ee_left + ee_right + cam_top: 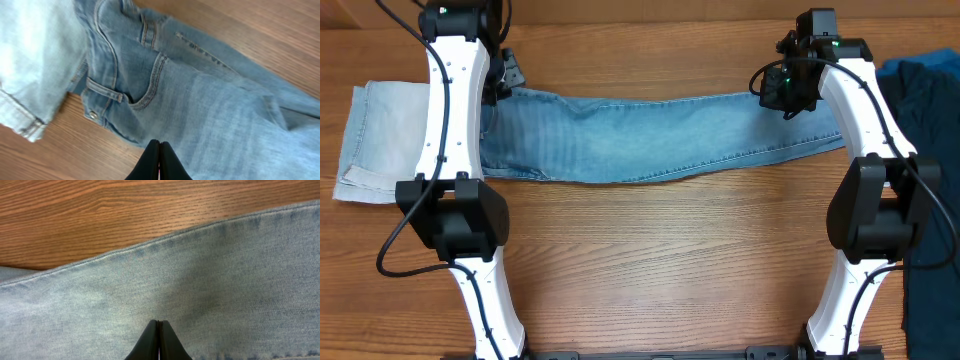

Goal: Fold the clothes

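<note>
The light-blue jeans [650, 135] lie stretched across the upper middle of the counter [670, 260], likely soft, floppy yet weighty denim best pinched at waistband and hem, while both arms' jaws hang clenched on nothing above the cloth.

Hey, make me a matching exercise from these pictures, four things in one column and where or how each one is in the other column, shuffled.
1. long light-blue denim jeans
2. pale washed denim garment
3. dark navy garment
4. left gripper

A. at the wooden table's right edge
B. stretched across the middle
C. shut, above the jeans
D. at the table's left end

Pairs: 1-B, 2-D, 3-A, 4-C
</note>
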`<act>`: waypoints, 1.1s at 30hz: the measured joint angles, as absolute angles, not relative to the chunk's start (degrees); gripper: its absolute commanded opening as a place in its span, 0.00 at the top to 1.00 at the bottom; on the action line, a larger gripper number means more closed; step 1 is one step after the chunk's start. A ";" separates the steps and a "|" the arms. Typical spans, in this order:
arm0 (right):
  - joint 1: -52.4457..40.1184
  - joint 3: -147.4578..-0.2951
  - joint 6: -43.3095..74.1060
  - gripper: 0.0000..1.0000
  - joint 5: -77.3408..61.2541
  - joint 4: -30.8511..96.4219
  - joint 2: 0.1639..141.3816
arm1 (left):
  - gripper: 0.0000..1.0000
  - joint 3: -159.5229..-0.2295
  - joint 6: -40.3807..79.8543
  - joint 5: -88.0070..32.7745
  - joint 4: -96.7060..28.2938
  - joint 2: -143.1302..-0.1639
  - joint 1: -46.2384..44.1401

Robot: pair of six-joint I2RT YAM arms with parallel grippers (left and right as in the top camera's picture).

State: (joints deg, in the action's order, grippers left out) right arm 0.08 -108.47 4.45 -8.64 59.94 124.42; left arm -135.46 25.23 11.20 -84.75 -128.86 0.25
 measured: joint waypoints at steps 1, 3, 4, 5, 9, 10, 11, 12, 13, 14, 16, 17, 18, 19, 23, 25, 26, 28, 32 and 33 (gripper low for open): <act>0.08 -108.47 4.45 0.96 -8.69 60.05 124.42 | 0.94 -133.47 25.39 10.85 -83.81 -128.90 0.54; 0.08 -108.47 4.45 0.96 -8.67 60.25 124.42 | 0.95 -130.02 25.41 10.52 -81.62 -128.86 0.51; 0.08 -108.47 4.47 0.96 -8.69 60.40 124.42 | 0.95 -127.92 25.43 10.41 -80.73 -128.86 0.51; 0.08 -108.47 4.45 0.96 -8.69 60.55 124.42 | 0.95 -125.86 25.41 10.07 -80.49 -128.92 0.51; 0.08 -108.47 4.47 0.96 -8.62 60.71 124.42 | 0.95 -120.53 25.56 9.72 -75.42 -128.97 0.86; 0.08 -108.47 4.47 0.96 -8.64 60.73 124.42 | 0.94 -119.37 25.58 9.63 -72.82 -128.97 0.91; 0.08 -108.47 4.47 0.96 -8.62 60.73 124.42 | 0.95 -117.95 25.58 9.61 -69.93 -128.99 0.91; 0.08 -108.47 4.47 0.96 -8.60 60.77 124.42 | 0.95 -116.79 25.58 9.58 -67.68 -129.01 0.91; 0.08 -108.47 4.49 0.96 -8.60 60.82 124.42 | 0.95 -115.59 25.56 9.58 -64.84 -129.01 0.91; 0.08 -108.47 4.45 0.96 -8.60 60.95 124.42 | 0.95 -114.58 25.43 9.58 -62.39 -129.01 0.91; 0.08 -108.47 4.45 0.96 -8.58 60.97 124.42 | 0.95 -112.36 25.15 9.58 -57.12 -129.01 0.91; 0.08 -108.47 4.45 0.96 -8.58 60.93 124.42 | 0.95 -110.83 25.10 9.61 -55.09 -129.01 0.91; 0.08 -108.47 4.47 0.96 -8.60 60.99 124.42 | 0.95 -109.34 25.08 9.61 -53.04 -129.01 0.91; 0.08 -108.47 4.45 0.96 -8.58 60.97 124.42 | 0.95 -108.03 25.06 9.58 -51.13 -129.01 0.91; 0.08 -108.47 4.47 0.96 -8.58 60.99 124.42 | 0.95 -103.00 24.18 9.54 -42.94 -129.01 1.30; 0.08 -108.47 4.47 0.96 -8.58 60.99 124.42 | 0.95 -101.86 22.63 9.28 -38.52 -129.03 1.61; 0.08 -108.47 4.43 0.96 -8.56 60.97 124.42 | 0.95 -101.71 22.06 9.19 -37.58 -129.03 1.67; 0.08 -108.47 4.08 0.96 -8.54 60.99 124.42 | 0.95 -101.60 20.34 9.08 -34.17 -129.05 1.87; 0.08 -108.20 2.26 0.87 -8.34 60.84 124.42 | 0.92 -101.60 17.87 8.56 -31.88 -129.47 2.02; 0.08 -107.98 2.07 0.87 -8.29 60.82 124.42 | 0.95 -101.60 17.32 8.14 -31.86 -129.82 2.02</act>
State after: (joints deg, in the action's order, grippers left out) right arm 0.08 -107.98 2.07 -8.29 60.82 124.42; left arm -101.60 17.32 8.14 -31.86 -129.82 2.02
